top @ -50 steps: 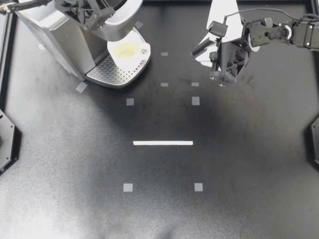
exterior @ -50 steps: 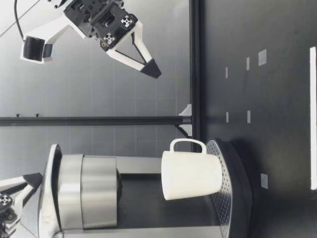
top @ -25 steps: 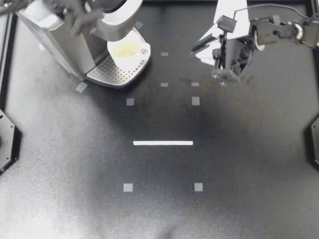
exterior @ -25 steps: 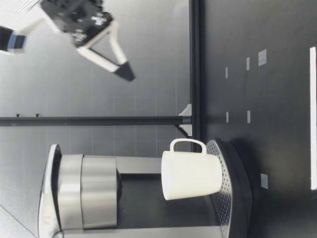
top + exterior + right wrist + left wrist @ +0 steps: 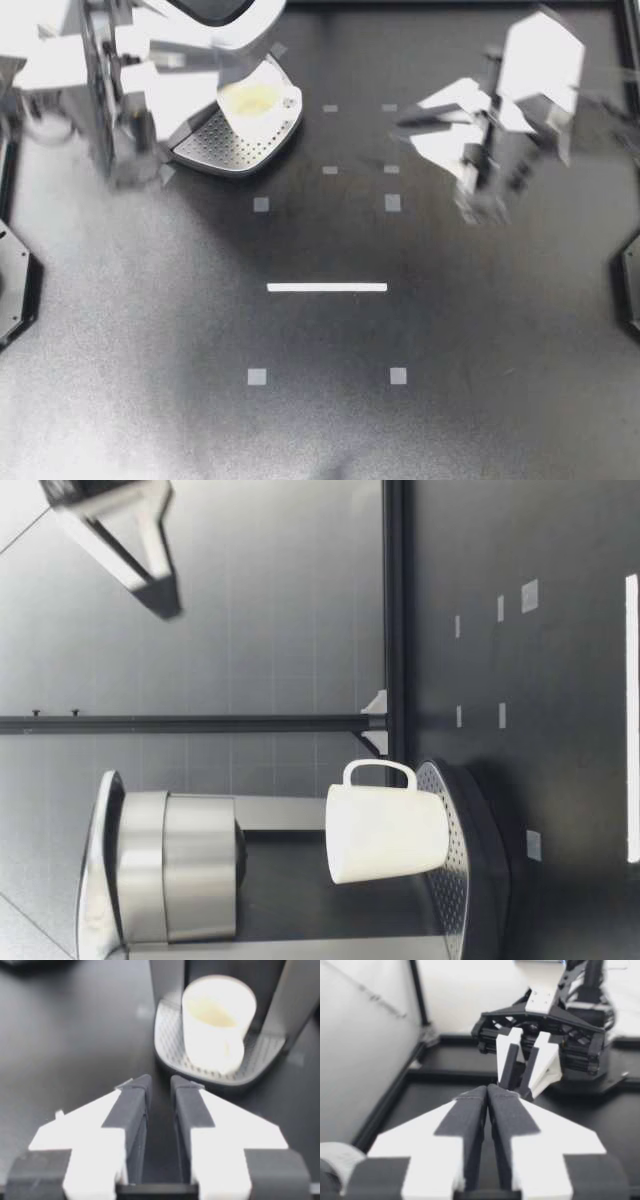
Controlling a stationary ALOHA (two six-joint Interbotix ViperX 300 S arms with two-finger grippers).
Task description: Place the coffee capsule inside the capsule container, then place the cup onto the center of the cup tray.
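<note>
1. The table is dark, with small tape marks. The machine stands at its far left corner.
2. Our left gripper is a blur over the machine's body. In its wrist view the jaws are clenched tip to tip on nothing.
3. Our right gripper hangs well apart from the machine, over the table's right half and also blurred. Its wrist view shows the jaws drawn to a narrow slit, holding nothing.
4. The tray is a perforated metal plate at the machine's foot.
5. The cup stands upright on the tray under the machine's head, touched by neither gripper. It looks near the middle, though we cannot be sure.
6. We judge the cup stiff, glazed and fairly heavy, so it is likely slippery and could chip if knocked.
7. Its handle points toward our right arm's side. We judge the best hold to be across the rim wall beside the handle, since the handle's loop looks narrow for a finger.
8. The capsule shows in no view. We cannot tell whether it sits in the container.
</note>
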